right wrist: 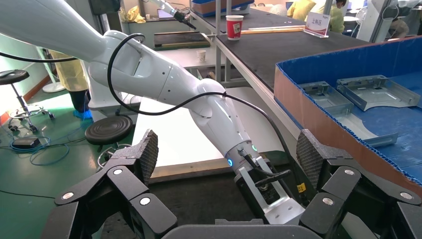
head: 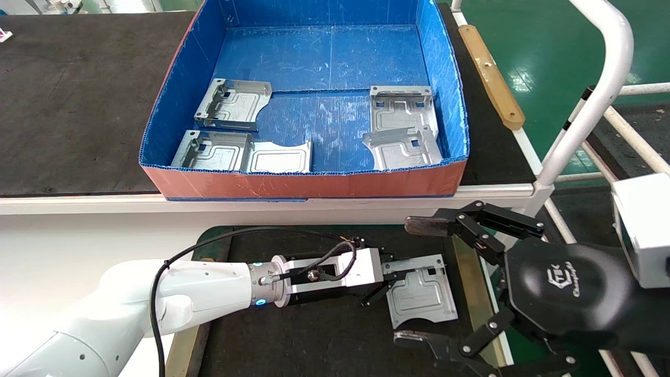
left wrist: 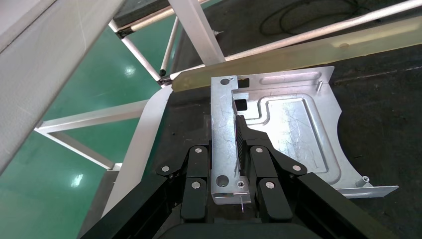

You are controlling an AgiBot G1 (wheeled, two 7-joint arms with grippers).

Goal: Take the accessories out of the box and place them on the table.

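Black mat (head: 314, 335), left pincer (head: 378, 285) clamping plate (head: 424, 298)

Box (head: 303, 183) centre floor lies bare; plates (head: 230, 104) perhaps crowd its sides.

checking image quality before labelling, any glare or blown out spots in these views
Head view: ceiling lights glare off the green floor. Left wrist view: bright sheen on the held plate in the left gripper. Right wrist view: the white surface looks washed out.
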